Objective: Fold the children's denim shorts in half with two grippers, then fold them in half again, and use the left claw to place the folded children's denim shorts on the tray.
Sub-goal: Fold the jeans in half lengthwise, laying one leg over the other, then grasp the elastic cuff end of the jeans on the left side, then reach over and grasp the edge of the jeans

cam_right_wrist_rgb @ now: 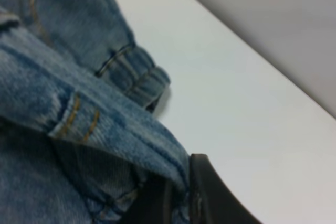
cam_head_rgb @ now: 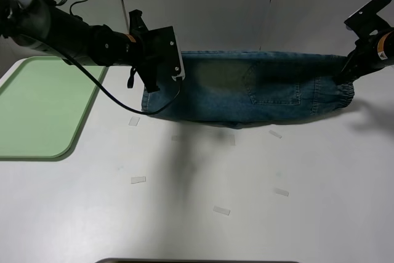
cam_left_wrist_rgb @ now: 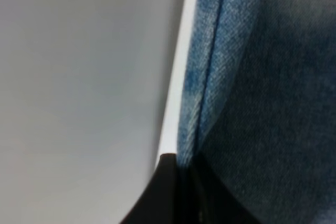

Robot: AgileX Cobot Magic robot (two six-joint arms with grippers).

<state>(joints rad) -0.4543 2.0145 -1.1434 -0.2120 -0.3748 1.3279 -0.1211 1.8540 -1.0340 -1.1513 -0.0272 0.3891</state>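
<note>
The tray (cam_head_rgb: 43,106) sits at the left of the bench (cam_head_rgb: 246,177). Beside it, the left claw (cam_left_wrist_rgb: 185,179) is clenched on the left edge of the children's denim shorts (cam_head_rgb: 258,87). The shorts stretch across the far side of the bench, clear of the tray. The right claw (cam_right_wrist_rgb: 181,192) is clenched on the waistband end.

No text, label, brand, number or sign can be read in any view. No lettering is made out on the children's denim shorts (cam_head_rgb: 265,90), on the tray (cam_head_rgb: 37,109), or on the small pale strips (cam_head_rgb: 138,180) lying on the table (cam_head_rgb: 308,226).
</note>
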